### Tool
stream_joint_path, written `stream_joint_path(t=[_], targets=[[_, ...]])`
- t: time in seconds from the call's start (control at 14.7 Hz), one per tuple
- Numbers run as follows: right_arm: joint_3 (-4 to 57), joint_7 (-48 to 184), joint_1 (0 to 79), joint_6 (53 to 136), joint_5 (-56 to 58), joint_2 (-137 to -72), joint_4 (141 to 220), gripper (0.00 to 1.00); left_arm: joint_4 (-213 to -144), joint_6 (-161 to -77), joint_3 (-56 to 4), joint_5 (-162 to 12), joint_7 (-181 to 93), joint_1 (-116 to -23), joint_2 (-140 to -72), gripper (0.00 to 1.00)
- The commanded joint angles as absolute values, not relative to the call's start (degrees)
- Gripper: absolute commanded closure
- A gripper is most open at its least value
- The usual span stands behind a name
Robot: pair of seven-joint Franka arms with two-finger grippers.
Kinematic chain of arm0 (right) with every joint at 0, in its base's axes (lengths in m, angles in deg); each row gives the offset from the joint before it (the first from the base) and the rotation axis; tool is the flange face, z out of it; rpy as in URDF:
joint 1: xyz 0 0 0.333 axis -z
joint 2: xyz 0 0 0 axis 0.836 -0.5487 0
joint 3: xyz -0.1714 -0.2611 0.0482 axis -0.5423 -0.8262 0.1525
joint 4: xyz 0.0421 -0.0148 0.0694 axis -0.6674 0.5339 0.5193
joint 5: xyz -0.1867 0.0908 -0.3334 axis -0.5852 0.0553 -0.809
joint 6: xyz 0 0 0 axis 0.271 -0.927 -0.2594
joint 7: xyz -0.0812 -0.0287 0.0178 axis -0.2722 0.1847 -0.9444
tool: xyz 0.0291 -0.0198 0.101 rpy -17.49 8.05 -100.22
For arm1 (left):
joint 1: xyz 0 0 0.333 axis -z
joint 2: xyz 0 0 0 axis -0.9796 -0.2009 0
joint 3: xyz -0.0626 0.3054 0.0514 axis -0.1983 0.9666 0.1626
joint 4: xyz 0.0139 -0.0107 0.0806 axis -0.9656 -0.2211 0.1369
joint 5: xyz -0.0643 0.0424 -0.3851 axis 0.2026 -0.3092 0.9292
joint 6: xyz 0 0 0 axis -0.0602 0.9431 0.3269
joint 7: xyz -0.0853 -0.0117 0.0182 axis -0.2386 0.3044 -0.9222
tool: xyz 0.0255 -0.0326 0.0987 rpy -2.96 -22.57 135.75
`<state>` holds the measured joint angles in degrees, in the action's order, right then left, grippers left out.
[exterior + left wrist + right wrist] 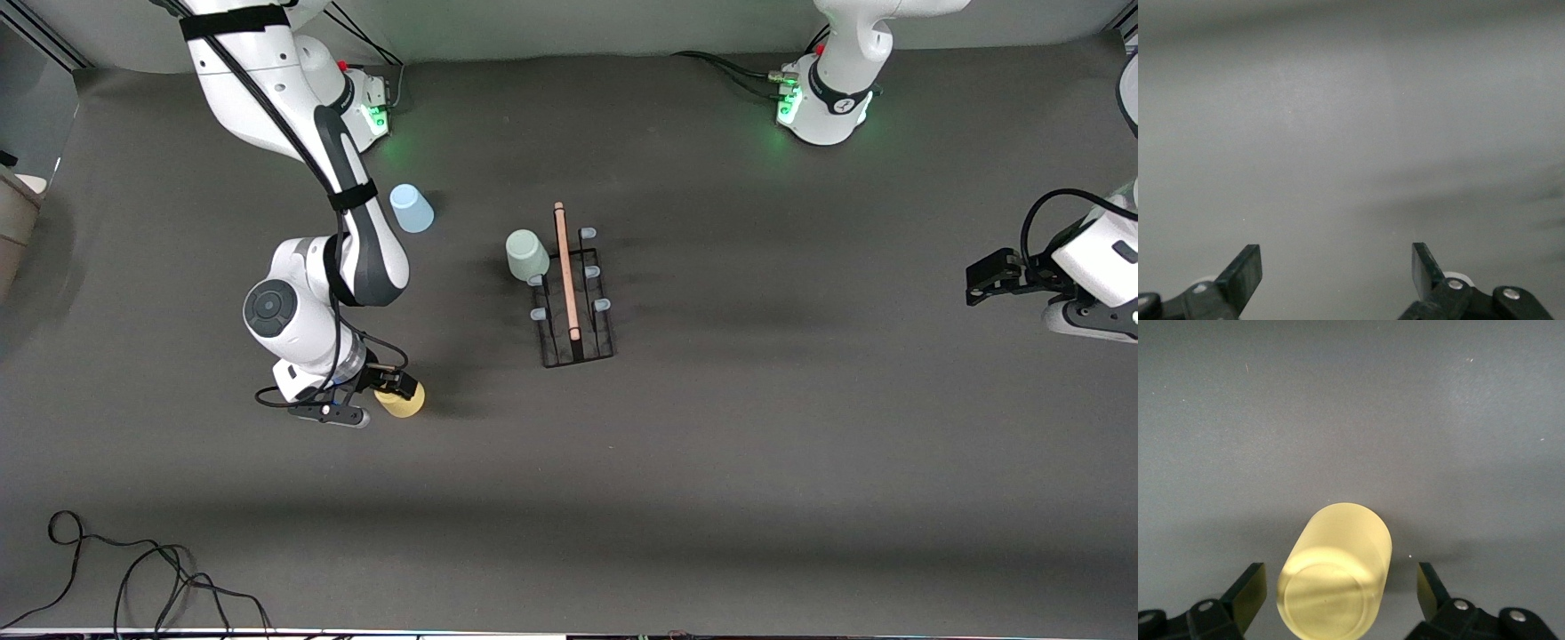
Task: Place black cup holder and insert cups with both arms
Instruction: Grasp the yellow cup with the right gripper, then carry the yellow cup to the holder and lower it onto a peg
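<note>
Grey mat (711, 462). Right gripper (391, 391) spread around upturned yellow cup (1335, 573), not pinching; light, thin, slick — squeeze mid-wall gently. Left gripper (1337, 270) spread, empty, waiting.

Dark grey matte table covering (729, 462), softly shadowed in bands; loose black cable (133, 578) coiled at seven o'clock.

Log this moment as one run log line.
right claw: open around yellow cup | left claw: open, waiting | grey-green cup: on black cup holder | light blue cup: on table
</note>
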<state>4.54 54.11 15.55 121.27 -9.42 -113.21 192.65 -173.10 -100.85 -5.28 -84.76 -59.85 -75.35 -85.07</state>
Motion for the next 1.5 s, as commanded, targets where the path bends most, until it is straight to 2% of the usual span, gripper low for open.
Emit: stream_joint_path(t=[0.0,0.07,0.14,0.27,0.34,0.41,0.82,1.02,1.23,1.43], targets=[[4.89,56.8,16.03,120.84,-6.15,-115.68,190.89,0.0,-173.47,-101.17,-5.17,-84.11,-59.24,-75.33,-84.34,0.0],[4.98,56.8,16.03,120.75,-6.15,-115.77,190.89,0.01,-173.47,-101.26,-5.17,-84.11,-59.24,-75.33,-84.34,0.0],[4.98,56.88,16.03,120.66,-6.15,-115.77,191.07,0.13,-173.47,-101.26,-5.17,-84.11,-59.24,-75.33,-84.42,0.0],[4.98,56.88,16.03,119.18,-6.07,-115.25,190.98,0.68,-173.39,-101.26,-5.17,-84.03,-59.24,-75.33,-84.42,0.0],[4.89,56.88,16.03,117.08,-6.07,-114.55,190.89,0.87,-173.38,-101.26,-5.17,-84.03,-59.24,-75.33,-84.42,0.0],[4.63,56.97,16.03,114.97,-6.15,-112.8,190.89,0.99,-173.3,-101.26,-5.17,-84.03,-59.24,-75.33,-84.42,0.0],[3.13,44.97,15.15,101.26,-6.94,-101.45,188.27,1.0,-173.21,-101.35,-5.17,-84.03,-59.24,-75.33,-84.42,0.0],[3.22,33.02,11.21,95.89,-7.12,-101.18,182.39,1.0,-173.21,-101.35,-5.17,-84.03,-59.24,-75.33,-84.42,0.0],[3.22,21.59,4.89,95.78,-7.3,-102.06,179.04,1.0,-173.21,-101.26,-5.08,-84.03,-59.33,-75.42,-84.42,0.0],[3.31,13.49,1.8,96.05,-9.84,-103.72,176.31,1.0,-173.21,-101.26,-5.08,-84.03,-59.42,-75.86,-84.34,0.0]])
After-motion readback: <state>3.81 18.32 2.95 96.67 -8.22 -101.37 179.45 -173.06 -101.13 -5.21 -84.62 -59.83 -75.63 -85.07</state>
